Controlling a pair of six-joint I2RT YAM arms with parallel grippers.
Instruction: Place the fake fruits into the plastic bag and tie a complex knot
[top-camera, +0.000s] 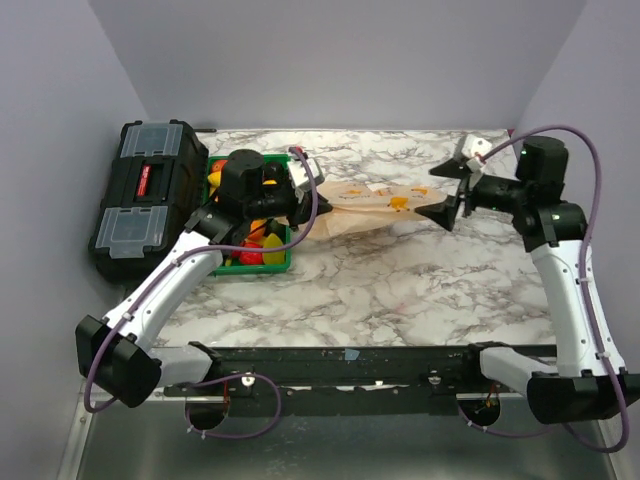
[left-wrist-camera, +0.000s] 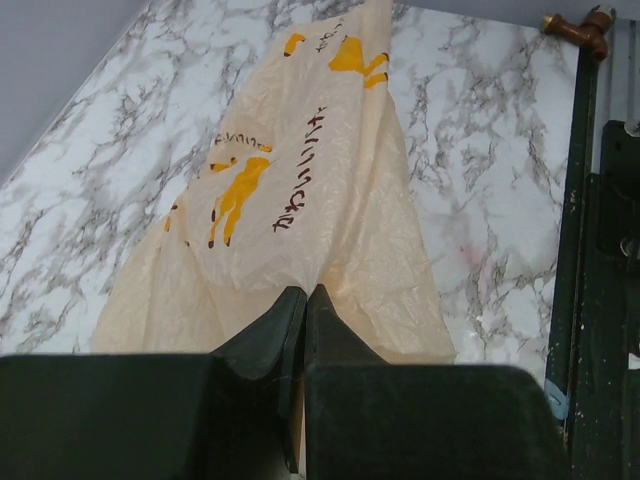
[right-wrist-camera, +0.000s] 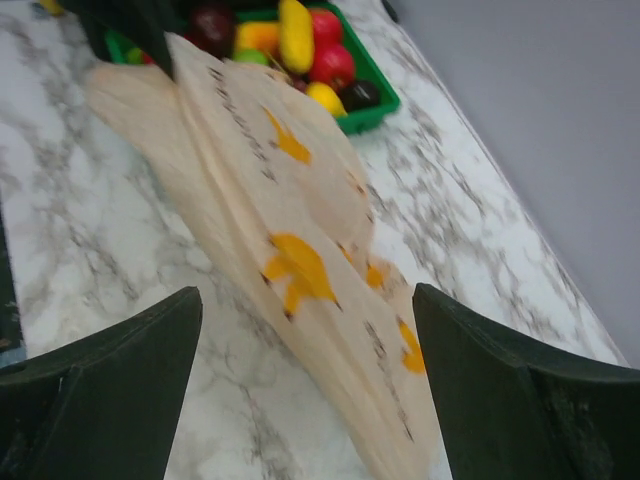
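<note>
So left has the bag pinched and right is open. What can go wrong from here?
The left gripper pinches the plastic bag by one thin edge; a pull could slip or tear it.
The bag looks flat, with no open mouth; the open right gripper, at its other end, may close on both layers.

Most fake fruits (top-camera: 262, 252) behind left arm (top-camera: 185, 275); plastic bag (right-wrist-camera: 300, 230) blurry in right wrist view.
</note>
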